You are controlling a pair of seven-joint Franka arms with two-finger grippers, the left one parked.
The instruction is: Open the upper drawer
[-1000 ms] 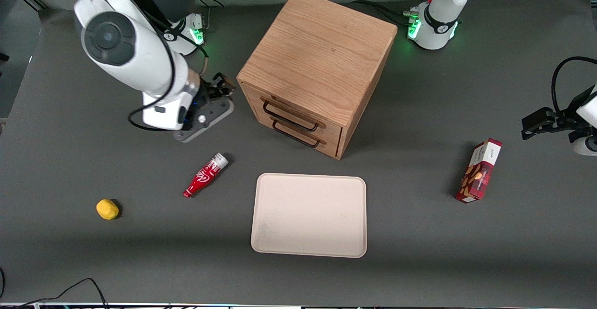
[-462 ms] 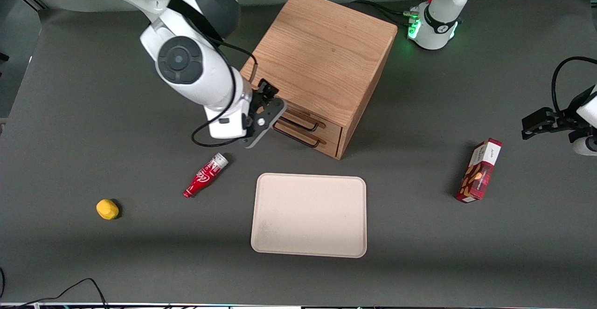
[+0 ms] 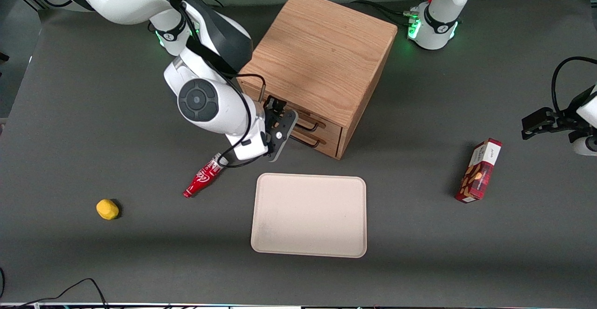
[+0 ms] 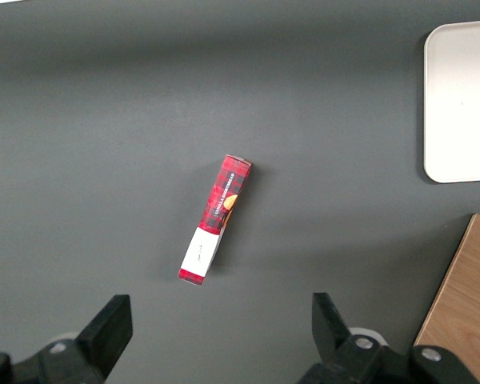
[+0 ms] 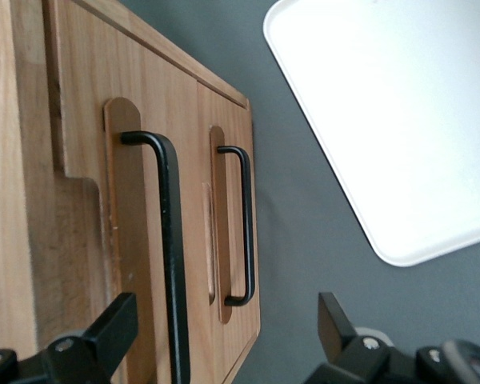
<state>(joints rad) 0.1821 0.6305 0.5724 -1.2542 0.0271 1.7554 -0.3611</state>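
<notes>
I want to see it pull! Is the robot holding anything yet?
No. The gripper is open, in front of the upper drawer, its handle not yet grasped.

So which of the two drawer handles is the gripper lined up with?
The upper drawer handle: it runs between the open gripper fingers; the lower handle sits beyond it.
</notes>
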